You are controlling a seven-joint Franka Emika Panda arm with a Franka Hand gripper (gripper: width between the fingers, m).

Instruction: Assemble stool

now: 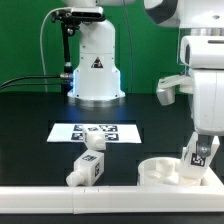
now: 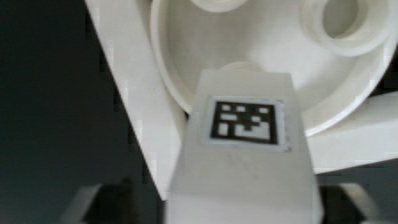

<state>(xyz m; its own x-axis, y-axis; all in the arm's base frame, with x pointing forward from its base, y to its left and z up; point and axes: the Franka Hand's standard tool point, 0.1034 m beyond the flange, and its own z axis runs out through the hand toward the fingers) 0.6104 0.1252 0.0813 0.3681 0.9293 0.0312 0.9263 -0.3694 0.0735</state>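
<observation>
One seat [image 1: 165,172], three legs. First leg [image 1: 200,156] upright at seat's rim, flanked by gripper [image 1: 203,148] fingers; pinching or spread around it, cannot tell; second leg [image 1: 87,170] and third leg [image 1: 95,143] lying well apart from seat.

Tagged leg [image 1: 203,152] at seat [image 1: 160,172] (round, white), marker board [image 1: 97,131] nearby

round white seat [image 1: 165,172] lies flat, tagged leg [image 1: 203,152] upright at its rim; second leg [image 1: 93,143] and third leg [image 1: 87,168] lie loose on the exterior view's left.
</observation>
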